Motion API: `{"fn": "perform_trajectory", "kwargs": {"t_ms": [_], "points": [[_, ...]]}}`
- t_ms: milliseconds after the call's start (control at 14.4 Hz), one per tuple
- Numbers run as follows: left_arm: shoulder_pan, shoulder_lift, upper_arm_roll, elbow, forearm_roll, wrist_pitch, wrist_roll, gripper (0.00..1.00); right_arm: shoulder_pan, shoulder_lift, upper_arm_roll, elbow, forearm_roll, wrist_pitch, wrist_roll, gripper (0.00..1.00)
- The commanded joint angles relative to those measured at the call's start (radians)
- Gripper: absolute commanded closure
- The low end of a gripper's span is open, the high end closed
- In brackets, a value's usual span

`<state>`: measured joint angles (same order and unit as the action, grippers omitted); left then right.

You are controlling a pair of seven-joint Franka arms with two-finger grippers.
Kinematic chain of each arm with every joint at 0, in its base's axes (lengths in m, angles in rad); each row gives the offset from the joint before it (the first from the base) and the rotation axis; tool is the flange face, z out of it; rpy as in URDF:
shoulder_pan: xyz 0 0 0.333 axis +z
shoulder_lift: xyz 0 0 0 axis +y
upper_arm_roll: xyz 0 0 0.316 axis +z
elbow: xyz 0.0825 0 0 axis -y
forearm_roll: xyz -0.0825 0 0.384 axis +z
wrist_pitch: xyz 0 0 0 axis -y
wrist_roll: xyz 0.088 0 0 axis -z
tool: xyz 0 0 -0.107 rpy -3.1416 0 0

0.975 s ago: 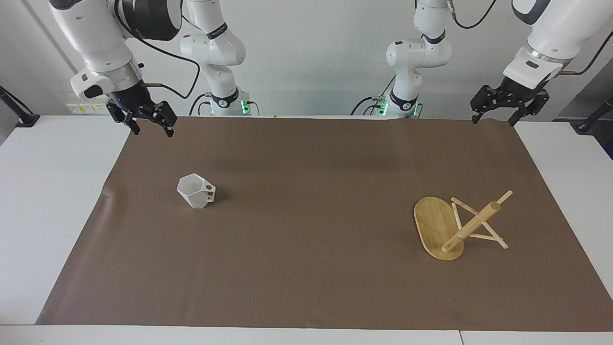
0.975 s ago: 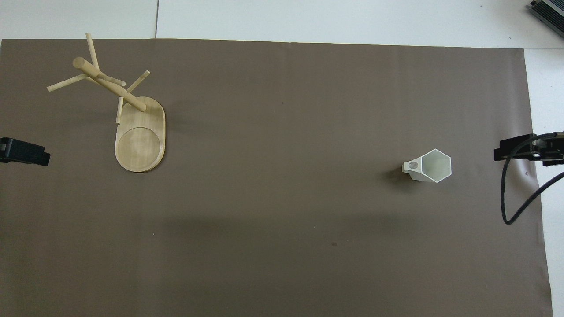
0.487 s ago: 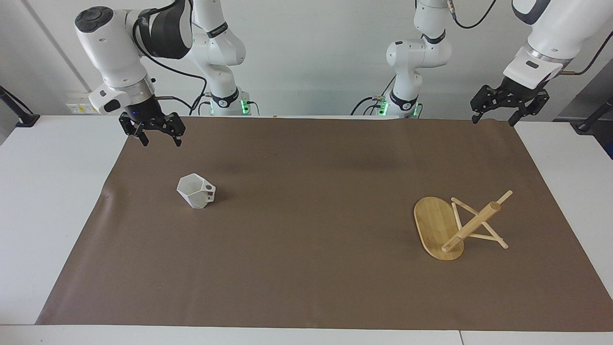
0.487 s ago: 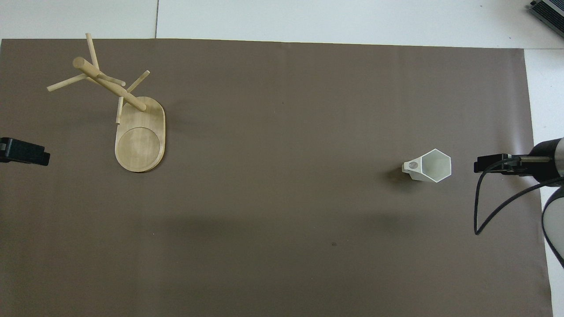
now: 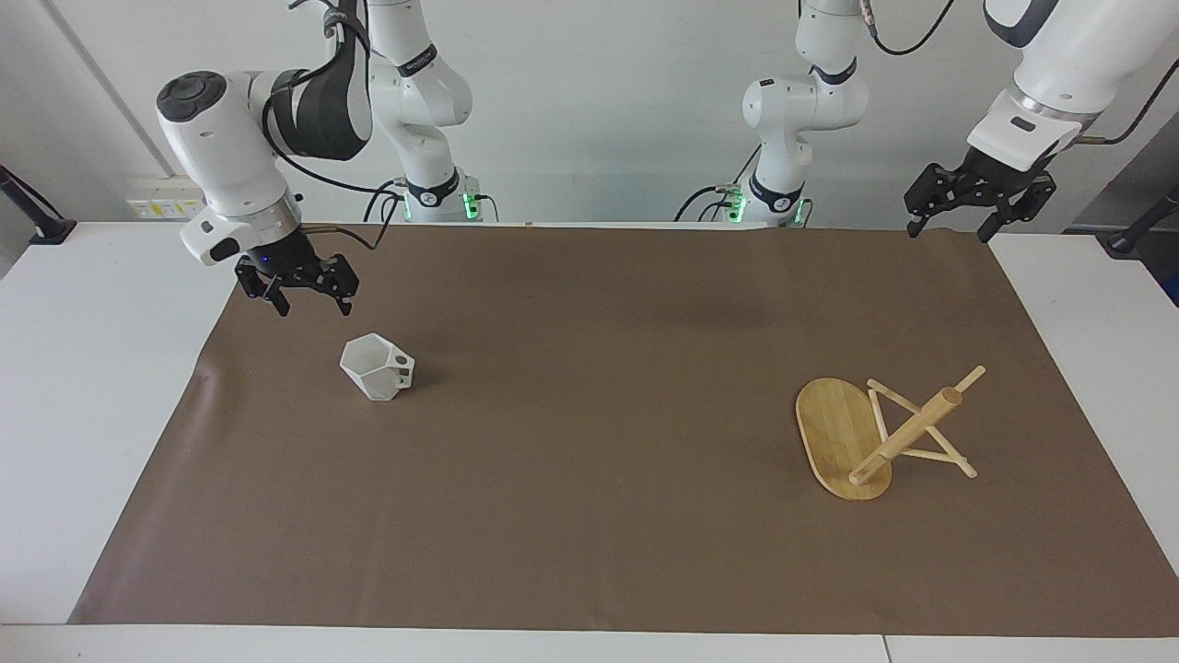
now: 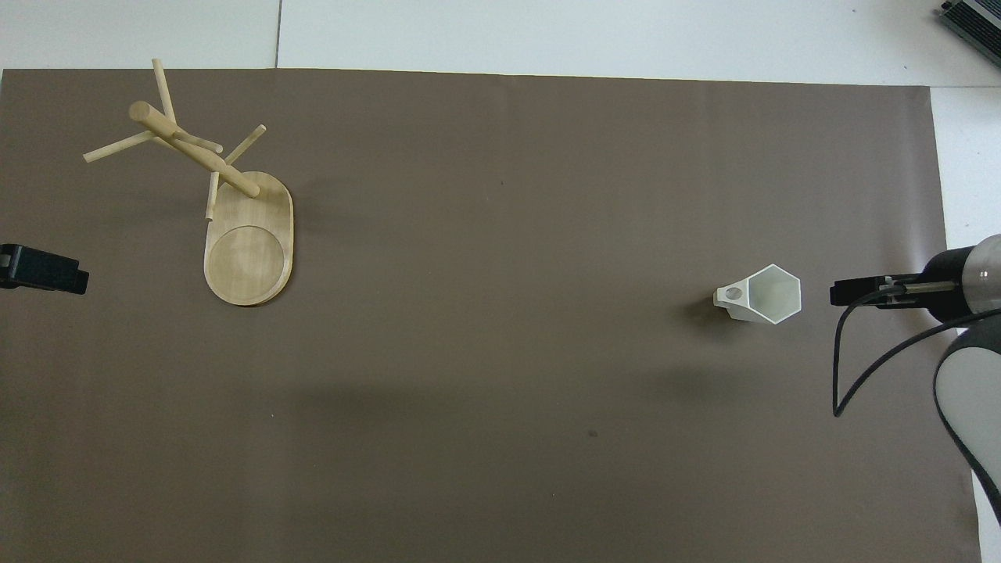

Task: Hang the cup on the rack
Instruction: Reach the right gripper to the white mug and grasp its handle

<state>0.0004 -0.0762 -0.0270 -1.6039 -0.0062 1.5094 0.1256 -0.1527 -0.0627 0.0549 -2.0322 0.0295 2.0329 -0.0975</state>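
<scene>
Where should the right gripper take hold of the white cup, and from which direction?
Best guess: the rim wall of the cup, from above. It stands upright, mouth open to the top, handle pointing toward the left arm's end, so the wall away from the handle is free. The right gripper, open, hangs above the mat beside it.

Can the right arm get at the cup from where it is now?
Probably yes: the right gripper hangs open just beside the cup, which stands upright on the mat with nothing between them.

You've got the right gripper (image 5: 312, 304) hanging open off beside the cup (image 5: 377, 366), not touching; left gripper (image 5: 951, 228) waits, rack (image 5: 875, 436) well apart.
</scene>
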Motion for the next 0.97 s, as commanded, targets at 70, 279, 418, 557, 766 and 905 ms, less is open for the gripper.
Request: {"fn": "perform_trajectory", "kwargs": {"t_ms": [70,279,418,557,766,905], "points": [[0.01,-0.03,-0.005,-0.03,0.011,-0.006,0.006,0.0,-0.015,0.015,-0.001,-0.074,0.026,0.105,-0.015,0.0],[0.01,-0.03,-0.007,-0.03,0.011,-0.006,0.006,0.0,-0.016,0.056,-0.003,-0.08,0.026,0.121,0.019,0.0],[0.01,-0.03,-0.007,-0.03,0.011,-0.006,0.006,0.0,-0.016,0.069,-0.003,-0.089,0.026,0.148,0.021,0.0],[0.01,-0.03,-0.007,-0.03,0.011,-0.006,0.006,0.0,-0.016,0.076,-0.003,-0.124,0.026,0.2,0.021,0.0],[0.01,-0.03,-0.007,-0.03,0.011,-0.006,0.006,0.0,-0.018,0.101,-0.003,-0.135,0.026,0.242,0.036,0.0],[0.01,-0.03,-0.007,-0.03,0.011,-0.006,0.006,0.0,-0.016,0.116,-0.003,-0.135,0.026,0.245,0.039,0.0]]}}
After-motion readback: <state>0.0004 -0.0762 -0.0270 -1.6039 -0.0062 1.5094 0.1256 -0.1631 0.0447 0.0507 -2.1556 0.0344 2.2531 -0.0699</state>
